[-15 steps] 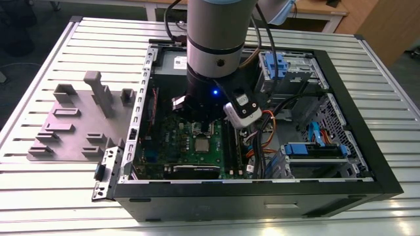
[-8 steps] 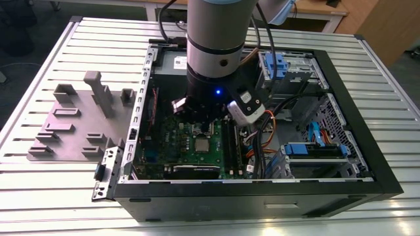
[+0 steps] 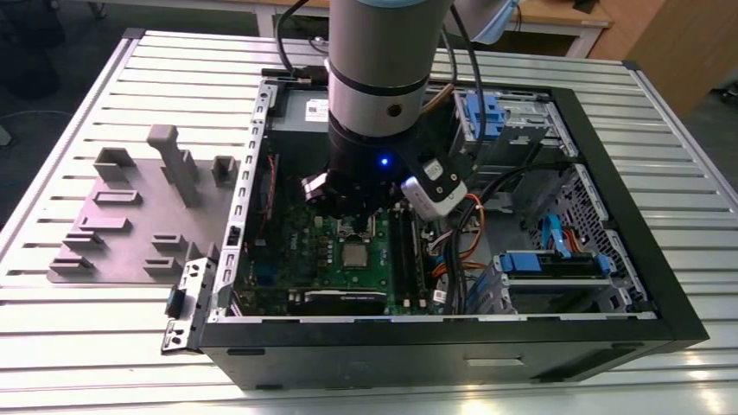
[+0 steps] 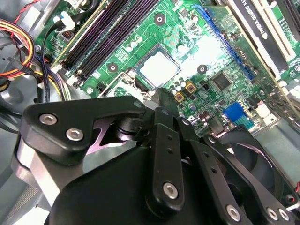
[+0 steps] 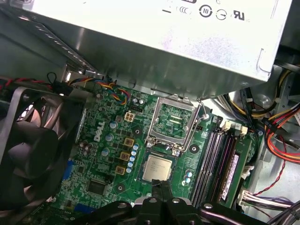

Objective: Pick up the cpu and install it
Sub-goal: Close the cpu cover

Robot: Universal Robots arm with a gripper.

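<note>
The cpu lies flat in its socket on the green motherboard, silver top up, also seen from the exterior view and in the second wrist view. The hinged silver frame beside it stands swung open. My gripper hovers just above one edge of the cpu, its black fingers shut together with nothing between them. In the exterior view the gripper hangs inside the open computer case, over the board.
A big grey metal box with a white label borders the socket. A black fan, memory slots and bundles of coloured cables crowd the board. A grey fixture plate lies on the slatted table at the exterior view's left.
</note>
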